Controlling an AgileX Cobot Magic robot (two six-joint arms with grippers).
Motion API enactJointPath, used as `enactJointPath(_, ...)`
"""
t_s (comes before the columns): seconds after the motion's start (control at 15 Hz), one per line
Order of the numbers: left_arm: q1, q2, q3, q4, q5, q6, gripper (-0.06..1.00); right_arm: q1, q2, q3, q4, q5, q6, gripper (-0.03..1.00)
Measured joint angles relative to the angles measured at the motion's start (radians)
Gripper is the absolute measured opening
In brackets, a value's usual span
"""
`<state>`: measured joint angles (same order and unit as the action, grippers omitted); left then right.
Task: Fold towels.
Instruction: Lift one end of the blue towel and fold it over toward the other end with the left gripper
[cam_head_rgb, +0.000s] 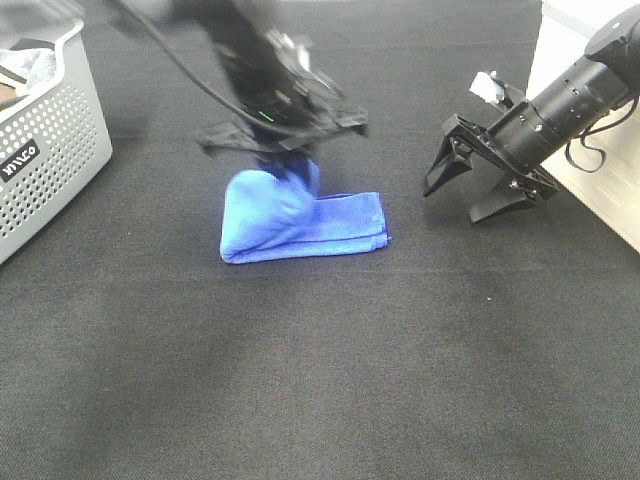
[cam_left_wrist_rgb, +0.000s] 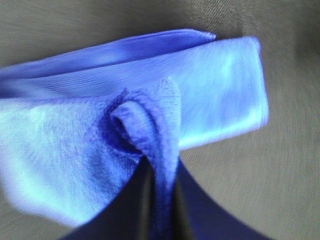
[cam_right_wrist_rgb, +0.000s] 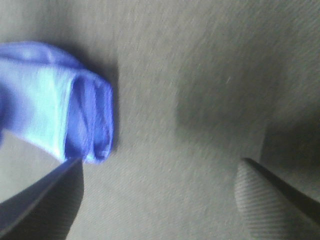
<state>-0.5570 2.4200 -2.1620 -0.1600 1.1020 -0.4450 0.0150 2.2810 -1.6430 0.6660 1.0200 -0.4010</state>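
On the mat (cam_head_rgb: 320, 390), the towel (cam_head_rgb: 310, 225) lies central, long side running left-right. My left gripper (cam_head_rgb: 288, 172) sits over its left end, a fold between my jaws. My right gripper (cam_head_rgb: 455, 203) hangs to its right, apart. The basket (cam_head_rgb: 60, 140) is far left, further back.

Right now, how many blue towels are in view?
1. The blue towel lies partly folded mid-table, under the left gripper, which pinches its raised end. The grey basket at the far left has contents mostly out of view; more may be hidden there.
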Motion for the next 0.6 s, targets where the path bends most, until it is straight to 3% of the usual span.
enactJointPath(0.2, -0.011, 0.047, -0.064, -0.111, -0.08, -0.027, 0.55, 0.0, 0.0, 0.0, 0.0, 0.018, 0.0, 0.78)
enactJointPath(0.4, -0.015, 0.046, -0.073, -0.311, -0.218, 0.029, 0.62, 0.0, -0.009, 0.0, 0.003, 0.025, 0.0, 0.78)
enactJointPath(0.6, 0.015, 0.009, -0.117, -0.316, -0.229, 0.185, 0.62, 0.0, -0.067, 0.0, 0.059, 0.04, 0.0, 0.78)
